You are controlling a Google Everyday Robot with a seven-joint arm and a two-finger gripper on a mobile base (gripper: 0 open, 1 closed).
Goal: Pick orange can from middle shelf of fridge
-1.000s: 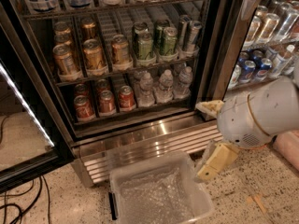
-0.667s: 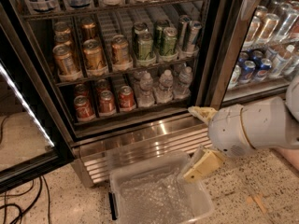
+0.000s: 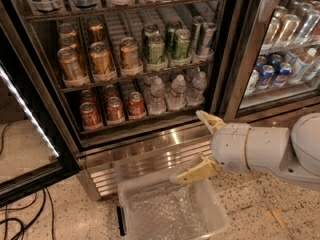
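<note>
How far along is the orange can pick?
Done: the fridge stands open, middle shelf exposed. In hand: nothing; the hand hangs open and empty, low in front of the fridge, above the clear bin. Left: rise to the shelf, grip an orange can, pull it out. None looks lifted from its lane.

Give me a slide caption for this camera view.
Open gripper low before the fridge, above a clear plastic bin, well below the orange cans on the middle shelf.

Speckled terrazzo floor point(image 3: 255, 209) fills the lower frame, with black cables point(image 3: 22, 223) at lower left. A white light strip point(image 3: 27, 111) glows along the left edge. The gripper point(image 3: 201, 146) hangs right of centre, jaws apart.
</note>
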